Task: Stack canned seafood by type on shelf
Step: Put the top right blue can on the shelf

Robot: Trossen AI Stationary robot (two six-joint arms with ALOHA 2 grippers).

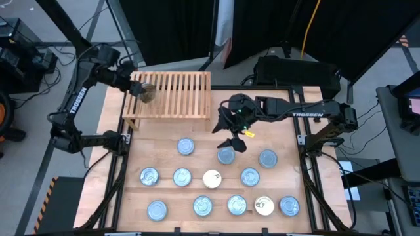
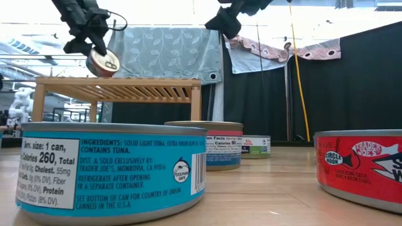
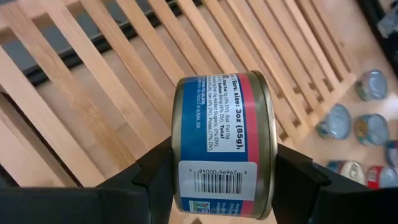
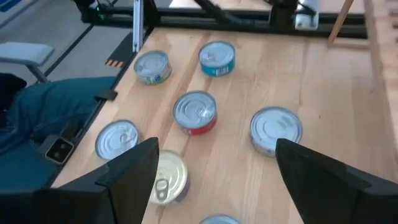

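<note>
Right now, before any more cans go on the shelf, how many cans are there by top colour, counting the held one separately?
Silvery-topped cans on the table: 10
Cream-topped cans on the table: 2
Can held by the left gripper above the shelf, top colour unclear: 1
Total: 13
</note>
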